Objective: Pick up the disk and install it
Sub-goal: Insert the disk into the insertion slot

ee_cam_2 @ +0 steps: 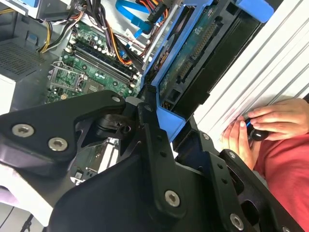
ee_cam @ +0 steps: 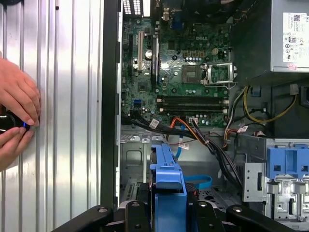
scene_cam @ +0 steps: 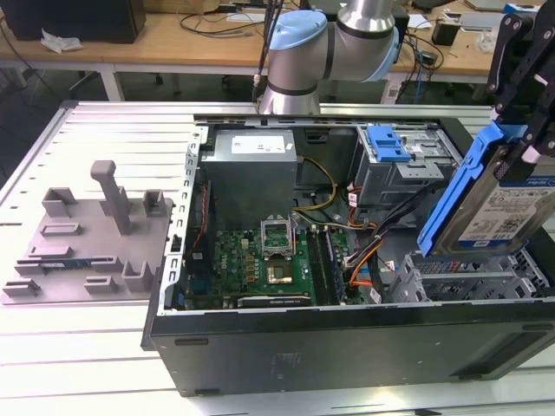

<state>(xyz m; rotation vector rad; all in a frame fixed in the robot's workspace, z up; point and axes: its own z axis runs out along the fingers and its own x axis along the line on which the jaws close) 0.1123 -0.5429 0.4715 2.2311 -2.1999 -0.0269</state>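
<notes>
Off the PC case (scene_cam: 303,355) on the exterior view's left: grey fixture plate (scene_cam: 87,234), not in play. Over the case's right end: the disk (scene_cam: 507,208), tilted, lower end just above the silver drive cage (scene_cam: 468,277). Gripper (ee_cam: 169,212) is clamped across its blue carrier. You're likely handling dense, stiff, shock-sensitive metal, so hold the carrier sides, not the label. Wrist hangs almost vertical above the case.
</notes>
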